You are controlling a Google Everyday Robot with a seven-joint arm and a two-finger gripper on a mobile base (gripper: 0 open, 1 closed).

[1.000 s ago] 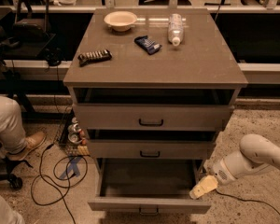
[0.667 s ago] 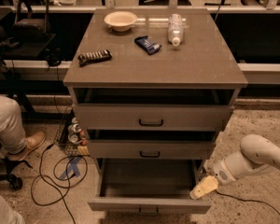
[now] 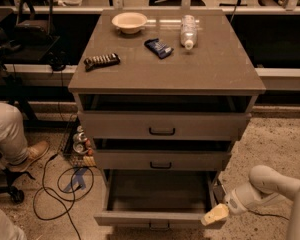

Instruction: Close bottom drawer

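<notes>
The bottom drawer (image 3: 155, 218) of the grey-brown cabinet is pulled far out, its inside dark and bare, its thin front panel low in the view with only the top of its handle showing. The middle drawer (image 3: 161, 160) and top drawer (image 3: 162, 125) stand slightly out above it, each with a black centre handle. My gripper (image 3: 215, 214) comes in from the lower right on a white arm (image 3: 270, 186). Its yellowish tip sits at the right end of the bottom drawer's front panel, at or touching that corner.
On the cabinet top (image 3: 220, 69) lie a bowl (image 3: 129, 21), a blue snack packet (image 3: 158, 47), a lying plastic bottle (image 3: 188, 31) and a dark bar (image 3: 101, 61). A seated person's leg and shoe (image 3: 20, 144) and floor cables (image 3: 60, 184) are at left.
</notes>
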